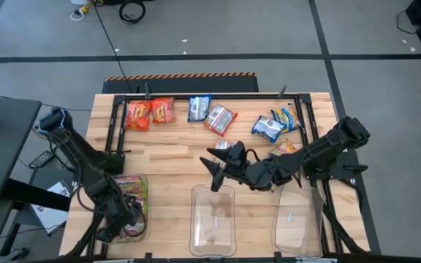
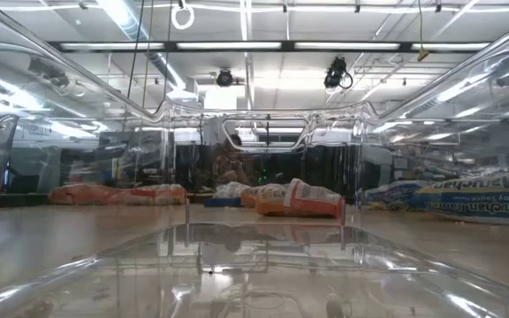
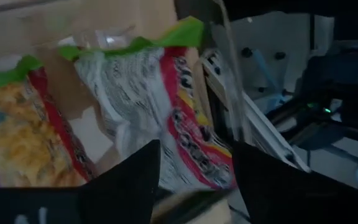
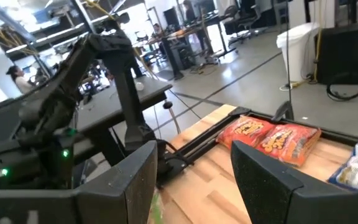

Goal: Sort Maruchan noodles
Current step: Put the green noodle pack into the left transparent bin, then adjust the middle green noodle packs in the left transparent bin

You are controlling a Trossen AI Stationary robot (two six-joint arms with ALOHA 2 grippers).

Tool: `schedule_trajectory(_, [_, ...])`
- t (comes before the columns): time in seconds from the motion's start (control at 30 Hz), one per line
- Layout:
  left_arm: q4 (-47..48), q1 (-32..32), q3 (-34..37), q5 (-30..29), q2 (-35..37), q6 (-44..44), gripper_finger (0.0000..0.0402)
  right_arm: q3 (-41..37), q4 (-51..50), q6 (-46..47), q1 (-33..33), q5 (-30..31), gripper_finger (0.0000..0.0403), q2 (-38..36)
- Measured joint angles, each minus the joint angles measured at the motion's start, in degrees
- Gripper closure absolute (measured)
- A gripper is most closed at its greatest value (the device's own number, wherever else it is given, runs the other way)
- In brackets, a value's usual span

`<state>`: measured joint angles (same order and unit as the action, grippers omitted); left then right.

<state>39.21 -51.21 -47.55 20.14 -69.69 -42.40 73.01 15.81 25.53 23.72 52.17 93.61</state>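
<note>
Several Maruchan noodle packets lie flat along the table's far side: two orange-red ones (image 1: 150, 112), blue-and-yellow ones (image 1: 199, 108) (image 1: 276, 123), and another red one (image 1: 220, 119). Green-yellow packets (image 1: 131, 191) sit in the left clear bin (image 1: 143, 219). My left gripper (image 3: 194, 149) reaches down into that bin, open, with a green-edged packet (image 3: 160, 118) showing between and beyond its fingers. My right gripper (image 1: 214, 164) hangs open and bare over the table's middle, near the middle bin's (image 1: 212, 219) far end. My left gripper's fingers (image 3: 135, 180) stand on either side of the green-edged packet's lower end (image 3: 191, 168), coming at it slanting down from the table's left. Whether they touch it, I cannot tell; the packet leans inside the bin beside another green-yellow packet (image 3: 17, 137).
A third clear bin (image 1: 298, 219) stands at the near right. A red packet (image 1: 285, 148) lies close under my right arm. A black frame (image 1: 210, 96) runs round the table's far part. Bare wood lies between the packets and the bins.
</note>
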Motion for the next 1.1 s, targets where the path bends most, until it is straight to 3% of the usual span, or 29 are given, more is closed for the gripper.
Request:
schedule_trajectory(0.1, [8.85, 1.74, -3.76, -2.26, 0.62, 0.18, 0.0202, 0.0, -0.02, -0.73, -1.29, -0.25, 0.0192, -0.07])
schedule_trajectory(0.2, [15.19, 3.53, -4.97, -9.18, 2.78, -0.53, 0.0215, 0.0, -0.47, -0.84, -2.62, -0.72, 0.0192, -0.07])
schedule_trajectory(0.37, [20.0, 6.36, 1.65, -16.02, 8.66, -9.92, 0.0228, 0.0, -1.86, -0.64, -3.21, -1.24, 0.0192, -0.09])
schedule_trajectory(0.57, [20.15, 6.67, 9.97, -14.95, 13.88, -35.89, 0.023, 0.0, -3.9, 0.6, -1.01, -0.95, 0.0192, -0.09])
schedule_trajectory(0.7, [19.86, 6.69, 11.2, -12.4, 13.38, -47.04, 0.023, 0.0, -5.14, 1.89, 0.21, 0.73, 0.0192, -0.09])
schedule_trajectory(0.9, [20.3, 6.79, 11.58, -18.85, 10.61, -57.11, 0.023, 0.0, -5.61, 2.04, 0.47, 2.17, 0.0192, -0.09])
schedule_trajectory(1.1, [17.77, 6.78, 11.58, -19.2, 7.02, -57.26, 0.023, 0.0, -5.61, 3.0, 0.21, 2.17, 0.0192, -0.09])
